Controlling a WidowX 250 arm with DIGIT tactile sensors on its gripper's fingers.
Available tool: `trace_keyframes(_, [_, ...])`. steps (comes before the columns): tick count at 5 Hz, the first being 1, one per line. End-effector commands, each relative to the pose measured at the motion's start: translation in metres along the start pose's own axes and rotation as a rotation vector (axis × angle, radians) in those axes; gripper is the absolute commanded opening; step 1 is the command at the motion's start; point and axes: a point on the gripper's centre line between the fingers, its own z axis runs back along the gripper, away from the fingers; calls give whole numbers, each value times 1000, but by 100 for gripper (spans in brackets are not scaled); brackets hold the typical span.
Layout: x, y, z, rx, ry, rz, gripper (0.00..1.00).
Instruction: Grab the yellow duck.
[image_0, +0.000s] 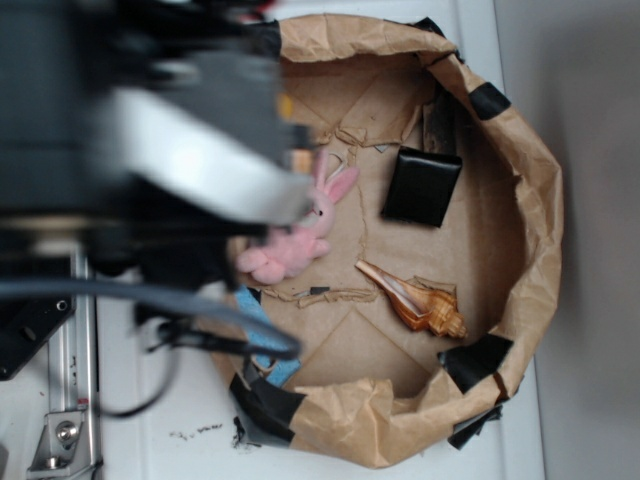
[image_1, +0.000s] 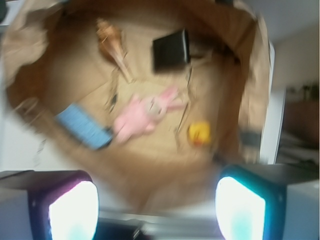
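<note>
The arm hangs above a brown paper-lined bin (image_0: 540, 200), so this reads as the approach step: nothing is held and the yellow duck (image_1: 199, 133) is untouched. In the wrist view the gripper (image_1: 157, 205) shows two lit finger pads (image_1: 74, 210) set wide apart at the bottom edge with empty space between them, so it stands open. The duck sits on the paper floor near the bin wall, just beside the ears of the pink plush bunny (image_1: 142, 116) and apart from them. In the exterior view the arm's blurred bulk covers that corner and only a small part of the duck can be seen. A black box (image_0: 422, 187), a conch shell (image_0: 412, 298) and a blue strip (image_1: 82, 126) lie farther off. The next move likely calls for centring the open jaws over the duck and descending, keeping clear of the bunny's ears and the paper wall. The wrist picture is too blurred to tell which way the duck's beak points; the body looks rounded, with no clear long axis.
</note>
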Motion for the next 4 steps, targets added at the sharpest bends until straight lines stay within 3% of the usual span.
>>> trace_keyframes(1, [15,6,-63,52,2,-271,100])
trace_keyframes(3, [15,39,-109,-4,79,-289,100])
trace_keyframes(4, [14,44,-126,8,116,-317,100])
